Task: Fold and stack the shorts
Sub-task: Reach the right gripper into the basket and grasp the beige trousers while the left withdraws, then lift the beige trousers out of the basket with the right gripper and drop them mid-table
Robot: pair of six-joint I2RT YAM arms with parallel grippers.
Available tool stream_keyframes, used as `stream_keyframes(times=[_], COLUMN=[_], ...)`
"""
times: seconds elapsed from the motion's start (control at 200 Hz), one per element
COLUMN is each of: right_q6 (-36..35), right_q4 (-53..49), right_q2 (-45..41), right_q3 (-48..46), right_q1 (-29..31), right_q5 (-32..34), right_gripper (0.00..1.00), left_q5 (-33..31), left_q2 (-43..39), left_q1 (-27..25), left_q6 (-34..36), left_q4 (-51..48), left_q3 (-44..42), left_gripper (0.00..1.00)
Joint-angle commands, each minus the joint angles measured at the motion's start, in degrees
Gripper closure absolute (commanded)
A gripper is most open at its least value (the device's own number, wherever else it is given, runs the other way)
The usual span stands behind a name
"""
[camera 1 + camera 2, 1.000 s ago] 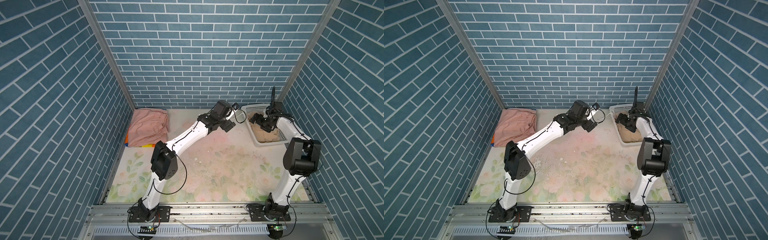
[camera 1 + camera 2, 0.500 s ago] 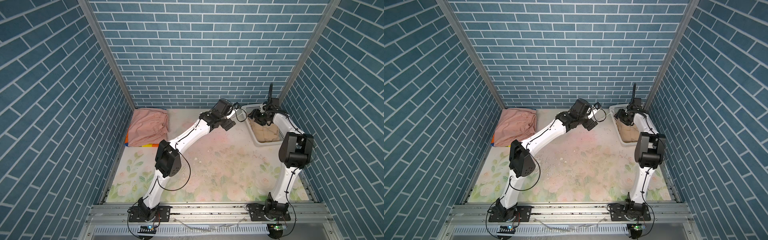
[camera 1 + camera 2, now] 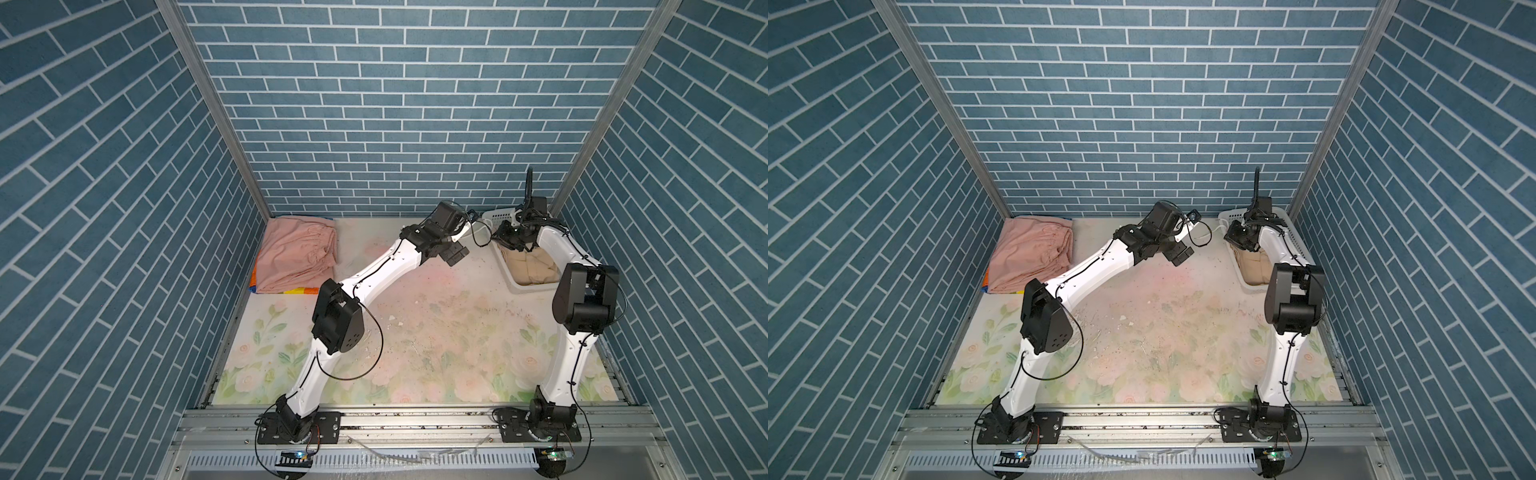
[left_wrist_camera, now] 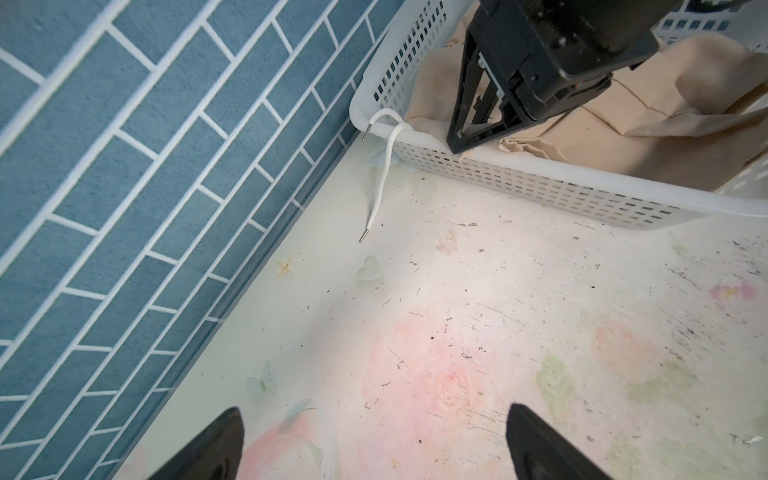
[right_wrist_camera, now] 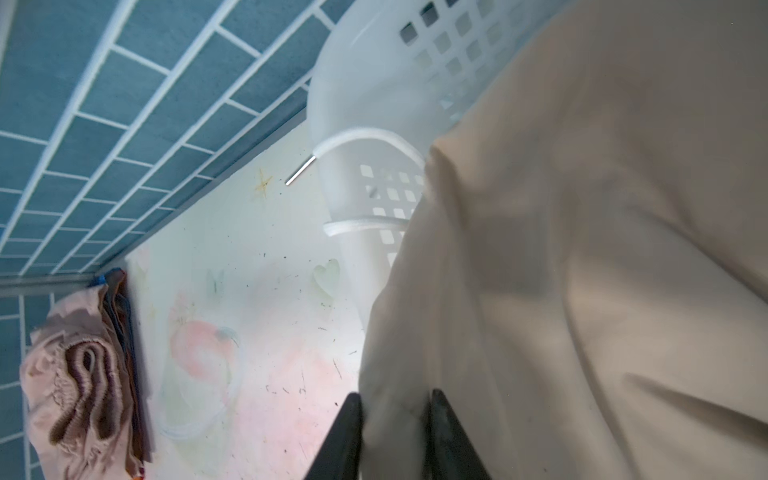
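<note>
Over at the basket [image 4: 540, 183], right gripper [image 5: 392, 415] nips the beige shorts [image 5: 582, 249]; lift slowly, mind the dangling drawstring [image 4: 384, 174]; left gripper [image 4: 374, 409] gapes empty.

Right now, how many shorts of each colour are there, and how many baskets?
Pink shorts: 1
Rainbow-striped shorts: 1
Beige shorts: 1
White basket: 1
Total: 4
</note>
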Motion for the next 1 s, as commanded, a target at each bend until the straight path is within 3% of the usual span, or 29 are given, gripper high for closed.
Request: stream_keyframes(times=[0.0, 0.095, 0.455, 0.625, 0.735, 0.84, 0.995], right_q6=[-0.61, -1.03, -5.39, -5.54, -4.56, -3.58, -9.24], right_q4=[-1.89, -2.25, -8.88, -12.38, -11.59, -12.40, -19.49], right_q2=[0.06, -0.80, -5.22, -9.27, -13.01, -13.98, -9.71], right_q3=[0.71, 0.68, 5.96, 12.10, 16.61, 27.06, 54.72], right_q1=[0.06, 0.08, -0.46, -1.44, -1.22, 0.92, 10.96], right_q5=[1.32, 2.37, 7.20, 9.56, 7.08, 1.73, -7.26], right_gripper=[0.90, 1.00, 1.00, 1.00, 1.00, 1.00, 1.00], left_q5=[-1.31, -0.93, -0.96, -3.38, -3.74, -3.70, -5.59], left_q2=[-0.11, -0.38, -2.05, -1.62, -3.81, -6.90, -13.05], left_q1=[-0.18, -0.18, -0.27, -0.01, 0.47, 1.30, 2.24], left_q6=[0.64, 0.12, -1.80, -5.49, -6.60, -7.31, -7.54], left_q4=[-1.23, -1.42, -2.07, -7.15, -8.09, -7.94, -7.28], left_q3=[1.00, 0.91, 1.03, 6.89, 7.79, 7.74, 5.30], left_gripper=[0.00, 0.00, 0.00, 0.00, 0.00, 0.01, 0.00])
